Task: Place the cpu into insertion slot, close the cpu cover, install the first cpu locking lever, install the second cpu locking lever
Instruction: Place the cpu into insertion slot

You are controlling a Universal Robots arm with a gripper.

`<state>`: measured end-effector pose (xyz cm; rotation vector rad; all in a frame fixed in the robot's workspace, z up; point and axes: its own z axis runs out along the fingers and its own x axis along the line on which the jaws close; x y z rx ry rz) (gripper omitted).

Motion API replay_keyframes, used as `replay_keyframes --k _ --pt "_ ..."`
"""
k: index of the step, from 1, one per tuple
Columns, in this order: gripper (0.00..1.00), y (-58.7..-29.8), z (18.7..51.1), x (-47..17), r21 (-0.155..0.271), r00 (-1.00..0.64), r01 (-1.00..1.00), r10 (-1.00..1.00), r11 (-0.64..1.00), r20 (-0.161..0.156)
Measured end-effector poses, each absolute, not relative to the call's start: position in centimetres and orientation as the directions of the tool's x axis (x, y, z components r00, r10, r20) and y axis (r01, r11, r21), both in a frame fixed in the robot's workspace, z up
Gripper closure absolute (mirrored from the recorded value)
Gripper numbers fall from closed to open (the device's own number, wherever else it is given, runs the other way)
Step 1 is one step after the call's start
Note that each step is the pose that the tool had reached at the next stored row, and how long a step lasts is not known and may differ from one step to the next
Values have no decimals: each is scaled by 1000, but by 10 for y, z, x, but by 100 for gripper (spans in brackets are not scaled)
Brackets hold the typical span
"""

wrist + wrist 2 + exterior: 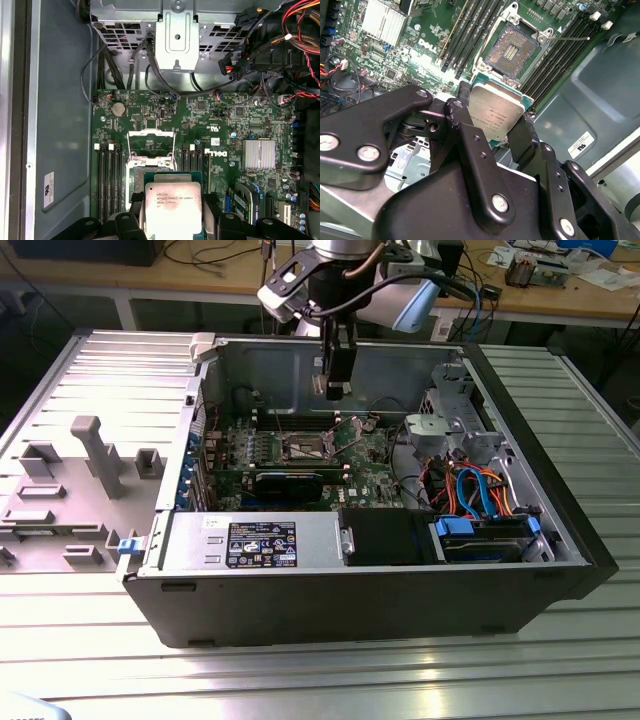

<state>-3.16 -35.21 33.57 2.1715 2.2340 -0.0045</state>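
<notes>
my gripper [335, 388] grips the cpu [496, 114] by two opposite edges. it hangs above the insertion slot [512, 47], clear of it, and the cpu cover [150, 136] stands open. i judge this step needs edges squared to the rim, the chip level and no sideways drag. the metal top faces up. the chip is near-square, so i see no clear long axis.

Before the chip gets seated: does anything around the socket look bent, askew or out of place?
Nothing stands out. The cpu is gripped squarely, the insertion slot is bare, and the cpu cover stands open.
</notes>
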Motion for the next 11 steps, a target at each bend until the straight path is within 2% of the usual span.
replay_keyframes --k 11 --pt "45 -352 335 -33 16 -28 999 999 29 -21"
